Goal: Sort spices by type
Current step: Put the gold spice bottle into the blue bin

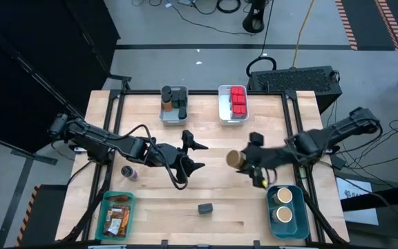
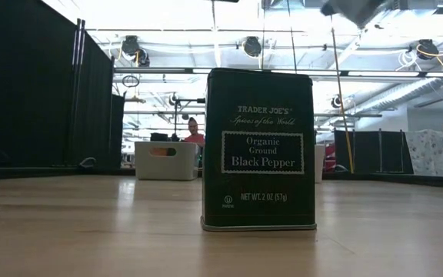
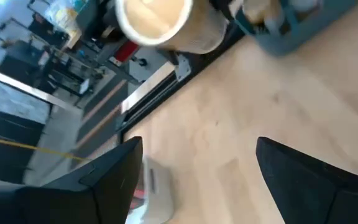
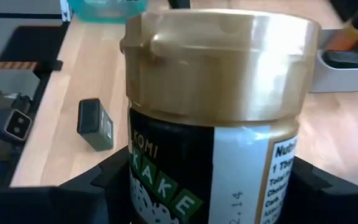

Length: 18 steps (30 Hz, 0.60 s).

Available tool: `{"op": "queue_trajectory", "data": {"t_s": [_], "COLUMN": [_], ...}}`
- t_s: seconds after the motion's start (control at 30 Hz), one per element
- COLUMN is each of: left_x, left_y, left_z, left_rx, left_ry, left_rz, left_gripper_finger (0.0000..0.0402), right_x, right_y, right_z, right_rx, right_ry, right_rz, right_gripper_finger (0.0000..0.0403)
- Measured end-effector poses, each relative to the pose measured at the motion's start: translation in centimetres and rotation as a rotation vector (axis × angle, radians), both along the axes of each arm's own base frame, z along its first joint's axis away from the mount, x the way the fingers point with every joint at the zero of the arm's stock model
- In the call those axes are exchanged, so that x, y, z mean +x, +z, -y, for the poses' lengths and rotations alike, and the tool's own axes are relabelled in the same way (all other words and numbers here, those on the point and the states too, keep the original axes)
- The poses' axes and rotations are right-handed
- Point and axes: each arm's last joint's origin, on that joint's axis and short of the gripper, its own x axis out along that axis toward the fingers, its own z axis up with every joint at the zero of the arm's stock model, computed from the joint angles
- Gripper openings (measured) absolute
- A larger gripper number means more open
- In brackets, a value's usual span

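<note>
My right gripper (image 1: 246,160) is shut on a tan-topped spice jar (image 1: 235,159) above the table's right middle. My left gripper (image 1: 197,155) hangs open over the table's centre, its two fingers spread wide around nothing (image 3: 197,180), facing the jar (image 3: 166,22). A dark black pepper tin (image 2: 258,150) stands upright on its base near the front edge (image 1: 205,207). A small dark jar (image 1: 130,171) stands on the table at the left. My right gripper pinches the jar's dark labelled body (image 4: 166,186) between its two fingers, below the gold lid (image 4: 219,62). The fingers come from the table's right, slanting down, and lie across the jar. The jar is lifted clear, its lid toward the table's left.
A blue bin (image 1: 298,214) at the front right holds two tan-topped jars. A teal bin (image 1: 103,216) at the front left holds printed packets. At the back, a grey bin (image 1: 164,116) holds dark jars and a white bin (image 1: 223,111) holds red tins.
</note>
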Motion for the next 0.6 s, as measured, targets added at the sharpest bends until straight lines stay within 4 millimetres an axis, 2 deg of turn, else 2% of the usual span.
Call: {"op": "queue_trajectory", "data": {"t_s": [0.33,0.6], "left_x": [0.2,0.6], "left_y": [0.6,2.2], "left_z": [0.2,1.1], "left_rx": [-0.242,-0.460], "left_ry": [0.046,-0.181], "left_rz": [0.087,0.207], "left_gripper_finger": [0.0313,0.0313], "right_x": [-3.2,-6.4], "right_y": [-1.4,-2.3], "right_z": [-6.7,-10.3], "right_rx": [-0.140,-0.210], "right_ry": [-0.094,-0.155], "right_rz": [0.133,0.267], "right_gripper_finger": [0.0255,0.0255]}}
